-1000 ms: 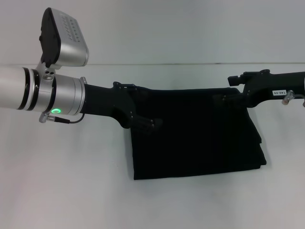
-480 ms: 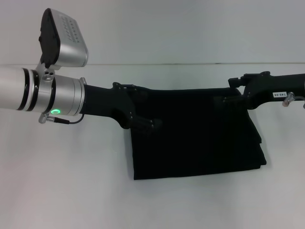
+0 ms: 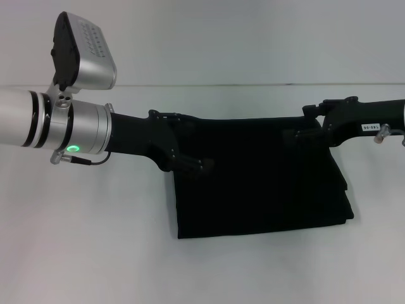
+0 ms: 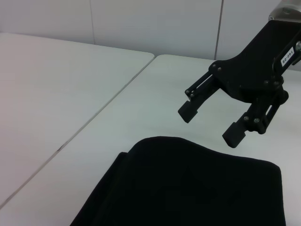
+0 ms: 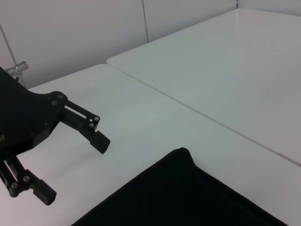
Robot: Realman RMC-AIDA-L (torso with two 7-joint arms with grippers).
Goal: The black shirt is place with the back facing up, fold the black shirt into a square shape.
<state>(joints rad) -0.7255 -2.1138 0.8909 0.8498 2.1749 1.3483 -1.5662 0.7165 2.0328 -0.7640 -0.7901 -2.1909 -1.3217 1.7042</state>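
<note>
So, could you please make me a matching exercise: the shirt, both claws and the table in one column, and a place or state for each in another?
1. black shirt
2. left claw
3. right claw
4. table

a. white
b. open, by the shirt's far left corner
c. folded, lying flat
d. open, by the shirt's far right corner

Pairs: 1-c, 2-b, 3-d, 4-a

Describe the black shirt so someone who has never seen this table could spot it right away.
On the white table, look at the middle, between the two robot arms. The black shirt lies flat there, folded into a rough rectangle. It is the only soft cloth in view, far bigger than the hard left end effector and right end effector, both open at its far corners.
</note>
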